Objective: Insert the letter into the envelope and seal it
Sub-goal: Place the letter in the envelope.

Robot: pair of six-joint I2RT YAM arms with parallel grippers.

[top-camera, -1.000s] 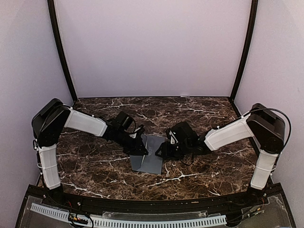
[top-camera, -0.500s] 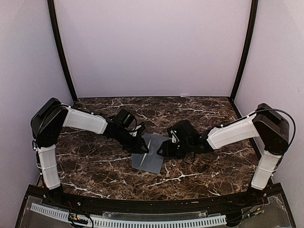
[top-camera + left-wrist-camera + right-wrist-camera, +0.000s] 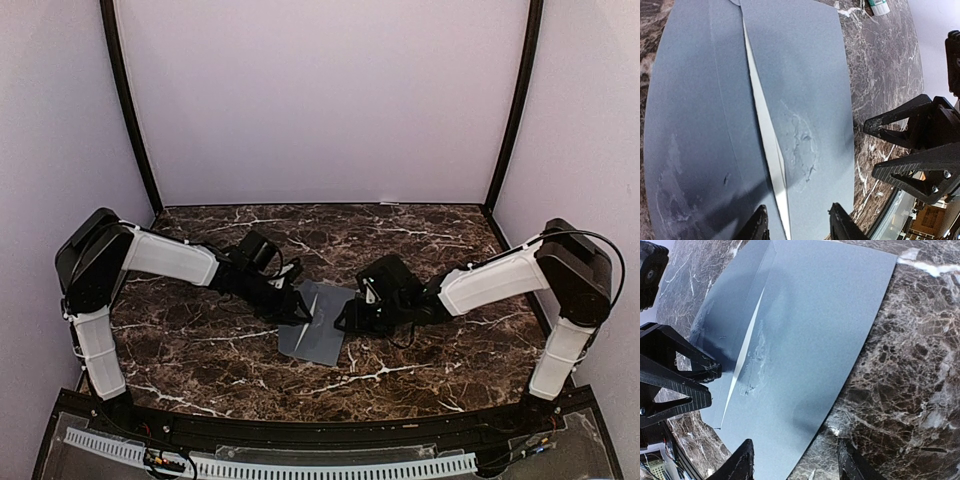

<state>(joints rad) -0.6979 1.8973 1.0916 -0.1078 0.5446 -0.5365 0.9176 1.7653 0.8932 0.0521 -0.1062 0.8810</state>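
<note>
Since the earlier frame, the left gripper point(image 3: 300, 312) has parted its jaws and the right gripper point(image 3: 346, 322) has widened slightly. Both now stand partly open, holding nothing. The envelope point(image 3: 315, 340) lies flat on the marble table point(image 3: 200, 350), between and beneath both sets of fingertips. Possibly the letter point(image 3: 765, 135) shows pale in the slit across its upper face.

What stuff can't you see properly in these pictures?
1. Cream paper letter: in both wrist views the flat slate-grey paper envelope covers it; only a pale sliver shows in its slit, maybe the letter, maybe not.
2. Small green-and-white thing: left wrist view, cut off by the top edge.
3. Whether the envelope is sealed: top external view, too small to make out.
</note>
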